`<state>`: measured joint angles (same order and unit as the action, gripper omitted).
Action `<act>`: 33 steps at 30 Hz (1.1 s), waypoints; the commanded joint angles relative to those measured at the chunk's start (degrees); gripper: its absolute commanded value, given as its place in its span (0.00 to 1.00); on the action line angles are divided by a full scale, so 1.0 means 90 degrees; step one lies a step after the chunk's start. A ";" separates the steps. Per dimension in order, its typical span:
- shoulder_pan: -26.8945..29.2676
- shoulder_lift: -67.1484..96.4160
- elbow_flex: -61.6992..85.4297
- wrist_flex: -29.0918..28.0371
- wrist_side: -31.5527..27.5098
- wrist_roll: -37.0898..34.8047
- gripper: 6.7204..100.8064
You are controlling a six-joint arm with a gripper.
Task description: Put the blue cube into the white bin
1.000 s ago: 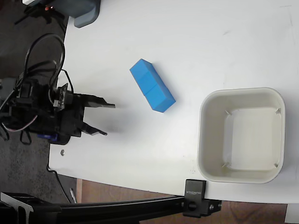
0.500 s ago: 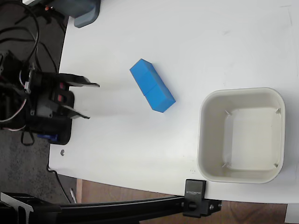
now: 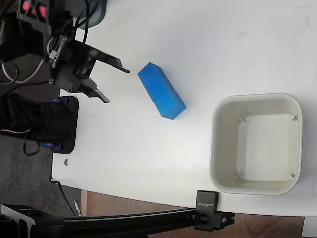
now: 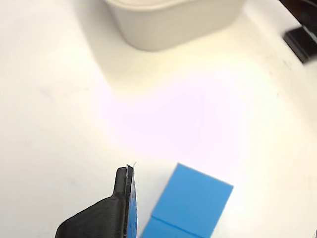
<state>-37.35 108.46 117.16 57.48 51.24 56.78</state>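
Gripper (image 3: 117,84) jaws open, empty, near surface's left edge beside blue cube (image 3: 161,97); white bin (image 3: 256,143) at right edge; no readable writing.

Wrist view: white bin (image 4: 173,22) cut off by the top edge, only its lower outer wall showing, interior hidden. Blue block (image 4: 190,206) runs off the bottom edge; nearer cube only a sliver below the seam. One finger (image 4: 106,213) of the gripper visible, base cropped; the other out of frame. Black object (image 4: 302,37) cropped at right edge, unidentifiable. Fixed view: arm (image 3: 29,34) cropped at top left.
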 commanded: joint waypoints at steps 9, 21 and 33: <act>-0.0742 -0.0928 -0.1377 0.1504 0.0244 0.2910 0.98; -0.1084 -0.1689 -0.1787 0.1270 -0.0254 0.3672 0.99; -0.0762 -0.1943 -0.1807 0.1143 -0.0869 0.3604 0.99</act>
<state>-44.74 89.12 103.97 67.24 43.68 89.30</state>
